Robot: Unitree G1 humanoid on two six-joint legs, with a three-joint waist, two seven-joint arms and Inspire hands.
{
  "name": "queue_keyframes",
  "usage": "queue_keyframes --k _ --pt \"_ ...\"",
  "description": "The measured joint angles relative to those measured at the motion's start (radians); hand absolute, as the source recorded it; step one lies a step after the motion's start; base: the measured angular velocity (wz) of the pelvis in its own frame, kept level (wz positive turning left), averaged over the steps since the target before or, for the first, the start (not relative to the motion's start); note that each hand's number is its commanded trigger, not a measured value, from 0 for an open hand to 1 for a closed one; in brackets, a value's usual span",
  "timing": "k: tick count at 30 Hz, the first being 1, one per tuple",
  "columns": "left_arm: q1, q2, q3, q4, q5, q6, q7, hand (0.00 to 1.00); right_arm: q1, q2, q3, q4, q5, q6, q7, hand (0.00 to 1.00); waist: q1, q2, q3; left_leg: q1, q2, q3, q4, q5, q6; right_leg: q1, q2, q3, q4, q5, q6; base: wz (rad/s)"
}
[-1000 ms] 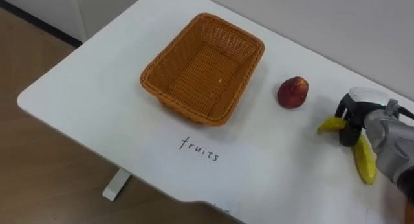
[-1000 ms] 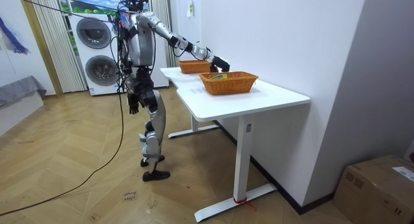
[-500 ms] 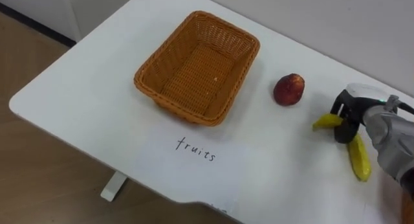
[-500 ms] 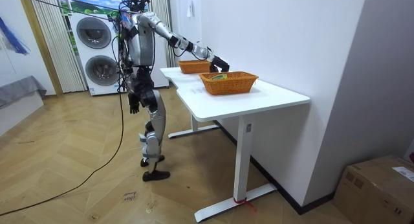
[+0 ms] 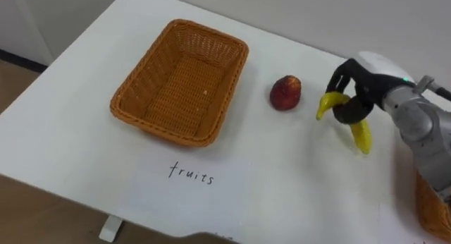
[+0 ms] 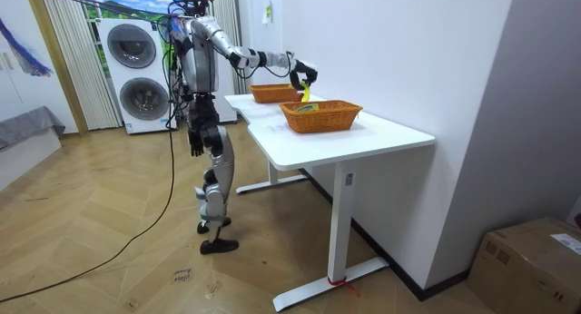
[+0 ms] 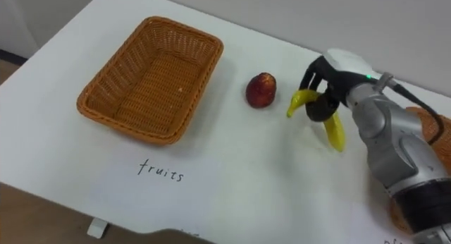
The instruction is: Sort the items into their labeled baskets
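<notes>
My right hand (image 5: 357,80) is shut on a yellow banana (image 5: 361,135) and holds it up off the white table (image 5: 84,180), its ends hanging free. The same hand (image 6: 299,74) is raised above the baskets in the room view. A red fruit (image 5: 285,93) lies on the table just left of the banana. Left of that stands the empty wicker basket (image 5: 161,133), with a paper label (image 5: 192,175) reading "fruits" in front of it. My left hand (image 6: 195,143) hangs at my side.
A second wicker basket (image 7: 431,133) stands at the right, partly behind my right arm, and appears as the nearer basket (image 6: 322,115) in the room view. The table's front edge runs close below the label. I stand at the table's long side.
My right hand has lifted the banana off the table. The arm has risen. The camera has shifted, so the basket sits further left.
</notes>
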Motion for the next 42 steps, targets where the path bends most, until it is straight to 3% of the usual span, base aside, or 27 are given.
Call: queue_keyframes --k 4,9,18,25,29,32,34,38,42 --pt "0.038 0.000 0.020 0.002 -0.001 0.002 -0.003 0.00 0.000 0.000 -0.030 -0.018 0.003 0.001 -0.001 1.00 -0.009 0.008 -0.0088 0.055 -0.001 0.000 -0.025 0.000 0.000 0.043 0.000 -0.002 0.000 0.000 0.001 0.00" --pt "0.056 -0.003 0.024 0.003 -0.001 0.005 -0.005 0.00 -0.001 0.000 -0.034 -0.069 0.004 0.011 0.012 1.00 -0.015 0.006 -0.0108 0.062 -0.001 -0.001 -0.029 0.000 0.001 0.051 -0.001 -0.004 0.002 -0.001 0.002 0.00" --pt "0.054 -0.035 0.051 0.001 0.000 0.004 -0.005 0.00 -0.001 0.000 -0.069 -0.248 0.022 0.010 0.018 1.00 -0.017 0.012 -0.0063 0.063 -0.004 -0.021 -0.021 0.000 0.001 0.070 -0.002 -0.029 0.002 -0.002 0.003 0.07" --pt "0.059 -0.032 0.047 0.017 -0.036 0.005 -0.017 0.00 -0.004 0.012 -0.079 -0.371 0.021 0.032 0.056 1.00 -0.008 0.011 -0.0053 0.068 -0.006 -0.031 -0.022 0.001 0.000 0.077 -0.002 -0.030 0.003 -0.007 0.010 0.03" --pt "0.057 -0.031 0.048 0.017 -0.035 0.004 -0.045 0.00 -0.010 0.013 -0.079 -0.413 0.017 0.041 0.079 1.00 0.015 -0.001 0.0006 0.074 -0.006 -0.032 -0.023 0.000 0.000 0.082 -0.002 -0.030 0.003 -0.008 0.013 0.01" --pt "0.054 -0.031 0.046 0.014 -0.033 0.003 -0.065 0.00 -0.010 0.031 -0.068 -0.433 0.017 0.062 0.099 1.00 0.034 -0.012 0.0061 0.072 -0.008 -0.042 -0.022 0.000 0.000 0.084 -0.002 -0.039 0.003 -0.008 0.013 0.04" --pt "0.054 -0.033 0.038 0.013 -0.030 0.003 -0.071 0.00 -0.011 0.035 -0.047 -0.434 0.017 0.062 0.117 1.00 0.044 -0.014 0.0055 0.072 -0.012 -0.054 -0.021 0.000 0.000 0.087 -0.004 -0.046 0.003 -0.009 0.013 0.15" --pt "0.066 -0.041 0.016 0.000 -0.031 0.004 -0.070 0.00 -0.034 0.109 -0.027 -0.426 0.021 0.069 0.145 1.00 0.077 -0.016 0.0064 0.072 -0.018 -0.068 -0.021 0.002 0.002 0.092 -0.010 -0.062 0.002 -0.011 0.016 0.10" --pt "0.070 -0.043 0.006 -0.018 -0.031 0.002 -0.074 0.00 -0.052 0.136 0.003 -0.424 0.047 0.071 0.151 1.00 0.100 -0.021 0.0082 0.073 -0.022 -0.091 -0.021 0.002 0.003 0.100 -0.010 -0.060 0.002 -0.012 0.018 0.21"
